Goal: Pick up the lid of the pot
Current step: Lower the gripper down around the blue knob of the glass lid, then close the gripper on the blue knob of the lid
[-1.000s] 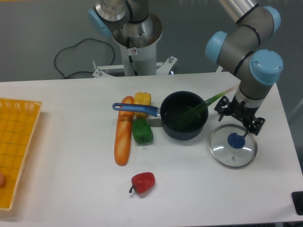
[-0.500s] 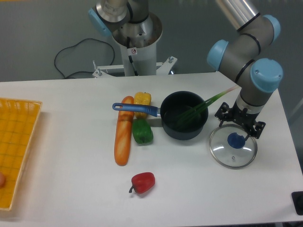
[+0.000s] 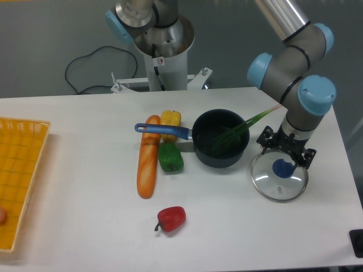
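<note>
My gripper (image 3: 287, 148) is at the right side of the table, its fingers spread apart and open over the far part of the pot lid. The round, clear pot lid (image 3: 274, 190) lies flat on the table. Its dark blue knob (image 3: 282, 168) shows just below the gripper in the view, between and slightly in front of the fingertips. Whether the fingers touch the lid cannot be told.
Left of the lid stands a black pot (image 3: 221, 160) with a blue handle (image 3: 164, 130) and a long green object (image 3: 232, 134) leaning out over its rim. Farther left are a baguette (image 3: 148, 164), a green pepper (image 3: 170, 157), a yellow item (image 3: 170, 118) and a red pepper (image 3: 171, 219).
The arm and gripper have come down a little over the lid. The fingers remain apart, and the lid, pot and food items have not moved.
</note>
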Motion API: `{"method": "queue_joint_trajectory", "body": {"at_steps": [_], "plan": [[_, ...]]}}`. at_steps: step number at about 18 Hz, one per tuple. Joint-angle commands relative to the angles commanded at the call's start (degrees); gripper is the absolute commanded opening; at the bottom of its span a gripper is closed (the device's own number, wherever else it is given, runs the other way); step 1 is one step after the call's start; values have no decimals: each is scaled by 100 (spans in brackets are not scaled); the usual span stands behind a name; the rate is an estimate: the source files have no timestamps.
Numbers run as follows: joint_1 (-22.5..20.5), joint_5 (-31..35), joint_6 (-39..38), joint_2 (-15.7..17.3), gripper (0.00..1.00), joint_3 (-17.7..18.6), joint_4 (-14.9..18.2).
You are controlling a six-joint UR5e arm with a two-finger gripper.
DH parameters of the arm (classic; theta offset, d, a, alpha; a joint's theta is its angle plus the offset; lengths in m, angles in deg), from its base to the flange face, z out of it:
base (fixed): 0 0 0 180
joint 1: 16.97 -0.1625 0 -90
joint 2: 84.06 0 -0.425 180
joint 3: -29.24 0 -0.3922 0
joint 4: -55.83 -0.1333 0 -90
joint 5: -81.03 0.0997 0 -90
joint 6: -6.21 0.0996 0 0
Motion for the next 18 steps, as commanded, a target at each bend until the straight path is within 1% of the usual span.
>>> {"method": "queue_joint_trajectory", "body": {"at_steps": [7, 9, 11, 18], "plan": [[-44, -9, -9, -61, 100, 0, 0], [-61, -9, 0, -140, 100, -26, -78], [-97, 0, 9, -211, 100, -26, -263], [-105, 26, -9, -264, 100, -35, -290]]}}
